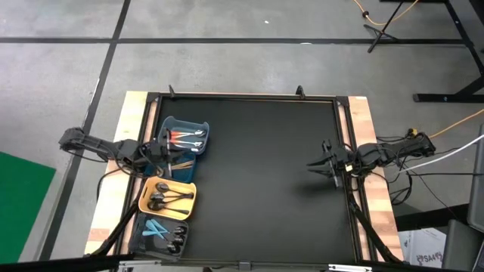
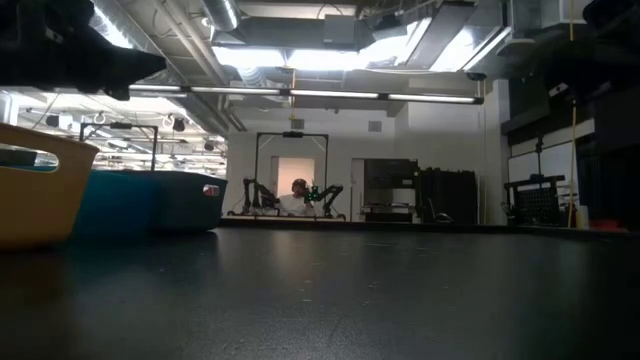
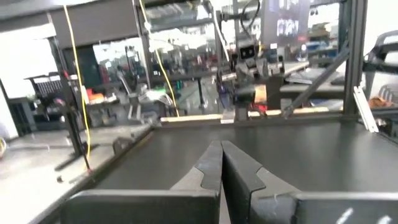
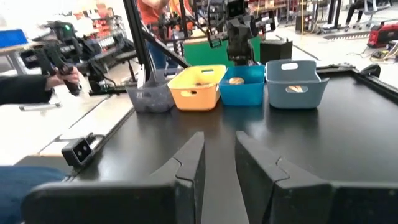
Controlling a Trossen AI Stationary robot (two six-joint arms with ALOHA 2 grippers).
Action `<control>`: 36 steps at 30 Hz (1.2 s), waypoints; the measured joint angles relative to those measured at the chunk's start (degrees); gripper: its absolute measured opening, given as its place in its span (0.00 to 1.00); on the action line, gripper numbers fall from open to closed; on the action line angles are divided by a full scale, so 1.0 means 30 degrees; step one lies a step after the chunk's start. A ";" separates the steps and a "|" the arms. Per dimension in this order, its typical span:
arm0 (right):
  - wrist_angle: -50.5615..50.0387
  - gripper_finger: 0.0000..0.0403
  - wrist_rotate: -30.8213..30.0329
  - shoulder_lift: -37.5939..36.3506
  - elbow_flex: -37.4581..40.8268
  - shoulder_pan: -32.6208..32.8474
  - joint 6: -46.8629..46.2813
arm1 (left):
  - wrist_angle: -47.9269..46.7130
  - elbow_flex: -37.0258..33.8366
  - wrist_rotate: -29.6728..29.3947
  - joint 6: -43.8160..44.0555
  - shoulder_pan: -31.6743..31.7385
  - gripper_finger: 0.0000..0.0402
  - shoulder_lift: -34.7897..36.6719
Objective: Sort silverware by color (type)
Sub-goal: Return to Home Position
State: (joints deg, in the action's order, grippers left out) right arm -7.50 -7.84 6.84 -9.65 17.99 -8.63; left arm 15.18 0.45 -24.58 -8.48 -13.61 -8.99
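Along the table's left edge stand several bins. The grey-blue bin (image 1: 198,128) holds orange-handled silverware (image 1: 186,136). Gold pieces (image 1: 181,162) lie in the blue bin (image 4: 244,87) beside it. The yellow bin (image 1: 145,198) holds black pieces (image 1: 168,199). Light blue pieces (image 1: 157,229) and black ones lie in the grey bin (image 1: 141,236). My left gripper (image 1: 169,146) hovers level over the far bins, shut and holding nothing (image 3: 221,163). My right gripper (image 1: 324,162) waits at the table's right side, open with nothing between its fingers (image 4: 219,158).
The black mat (image 1: 265,181) stretches bare between the bins and my right gripper. A raised frame (image 1: 249,96) runs round the mat. Beyond the table's front side a person's hand (image 4: 65,76) holds a device. The yellow bin (image 2: 35,190) and blue bin (image 2: 140,200) fill the low view's left.
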 joint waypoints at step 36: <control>0.5595 0.19 0.1140 -0.1285 0.2616 -0.0005 0.1939 | -0.4219 0.0129 0.0889 -0.1890 0.0302 0.00 0.2825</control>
State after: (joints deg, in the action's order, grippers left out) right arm 9.29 -4.42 2.98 -1.80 17.98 -2.81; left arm 2.52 0.84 -21.91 -14.15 -12.70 -0.51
